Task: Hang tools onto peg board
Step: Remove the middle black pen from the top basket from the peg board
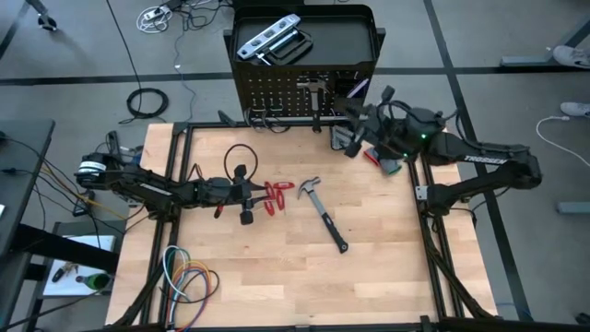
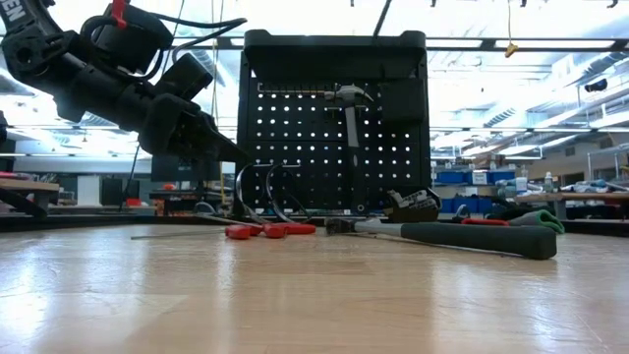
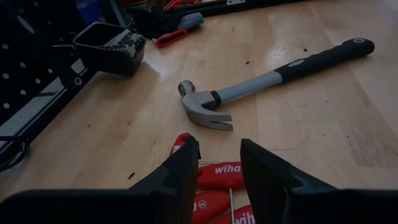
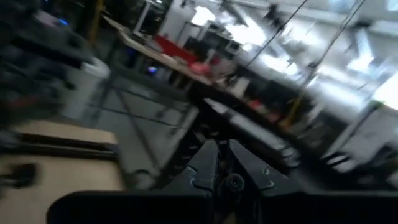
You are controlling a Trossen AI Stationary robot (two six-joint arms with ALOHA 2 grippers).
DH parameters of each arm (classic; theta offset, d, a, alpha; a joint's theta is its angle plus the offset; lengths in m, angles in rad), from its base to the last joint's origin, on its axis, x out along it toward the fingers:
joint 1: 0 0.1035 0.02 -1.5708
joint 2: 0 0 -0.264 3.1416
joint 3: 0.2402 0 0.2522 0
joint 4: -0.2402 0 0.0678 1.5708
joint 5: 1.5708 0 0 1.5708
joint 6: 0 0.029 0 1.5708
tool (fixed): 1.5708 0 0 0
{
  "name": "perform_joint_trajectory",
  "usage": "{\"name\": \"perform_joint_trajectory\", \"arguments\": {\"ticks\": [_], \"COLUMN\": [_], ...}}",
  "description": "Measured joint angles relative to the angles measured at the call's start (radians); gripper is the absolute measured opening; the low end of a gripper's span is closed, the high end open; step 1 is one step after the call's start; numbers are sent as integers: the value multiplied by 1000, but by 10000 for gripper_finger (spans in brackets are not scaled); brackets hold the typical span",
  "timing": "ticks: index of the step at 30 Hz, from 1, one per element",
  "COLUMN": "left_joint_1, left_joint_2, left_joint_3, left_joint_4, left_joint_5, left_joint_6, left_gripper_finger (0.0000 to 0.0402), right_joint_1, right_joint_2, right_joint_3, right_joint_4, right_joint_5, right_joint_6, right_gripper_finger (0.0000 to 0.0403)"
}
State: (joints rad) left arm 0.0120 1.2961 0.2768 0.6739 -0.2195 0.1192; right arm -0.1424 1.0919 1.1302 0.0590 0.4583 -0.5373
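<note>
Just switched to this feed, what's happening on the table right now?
Tools are going onto the peg board. One hammer already hangs there. The left gripper is over the red-handled drivers mid-table, jaws either side of a handle, not visibly lifting. A second hammer lies loose on the wood beside them. The right gripper is shut, near the board's right side, gripping something dark I cannot identify. A silver level sits in the top tray.

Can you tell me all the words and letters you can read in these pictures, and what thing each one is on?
"wiha": white letters on a red-handled driver, lying between the left gripper fingers.
"wih": cut off at the picture's edge, on the red handle of another driver.
"TROSSEN": white letters on the right arm, small but just readable.
White letters on the arm in the low view: cut off, unreadable.
</note>
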Motion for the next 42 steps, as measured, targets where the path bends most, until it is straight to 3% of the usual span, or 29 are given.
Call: {"name": "perform_joint_trajectory", "arguments": {"ticks": [8, 14, 19, 26, 31, 36, 42], "left_joint_1": [0, 0, 0, 0, 0, 0, 0], "left_joint_2": [0, 0, 0, 0, 0, 0, 0], "left_joint_3": [0, 0, 0, 0, 0, 0, 0], "left_joint_4": [0, 7, 22, 41, 61, 88, 102], "left_joint_5": [0, 0, 0, 0, 0, 0, 0], "left_joint_6": [-1, -33, -22, 33, 63, 85, 92], "left_gripper_finger": [122, 122, 122, 122, 122, 122, 122], "right_joint_1": [50, 47, 56, 39, 16, 8, 8], "right_joint_2": [2, 2, 3, 3, 3, 3, 3], "right_joint_3": [27, -26, -142, -389, -554, -609, -582], "right_joint_4": [-398, -775, -883, -785, -557, -420, -395], "right_joint_5": [-56, -206, -362, -511, -611, -603, -529], "right_joint_6": [609, 1053, 1266, 1400, 1434, 1415, 1374], "right_gripper_finger": [33, 33, 33, 72, 59, 62, 127]}}
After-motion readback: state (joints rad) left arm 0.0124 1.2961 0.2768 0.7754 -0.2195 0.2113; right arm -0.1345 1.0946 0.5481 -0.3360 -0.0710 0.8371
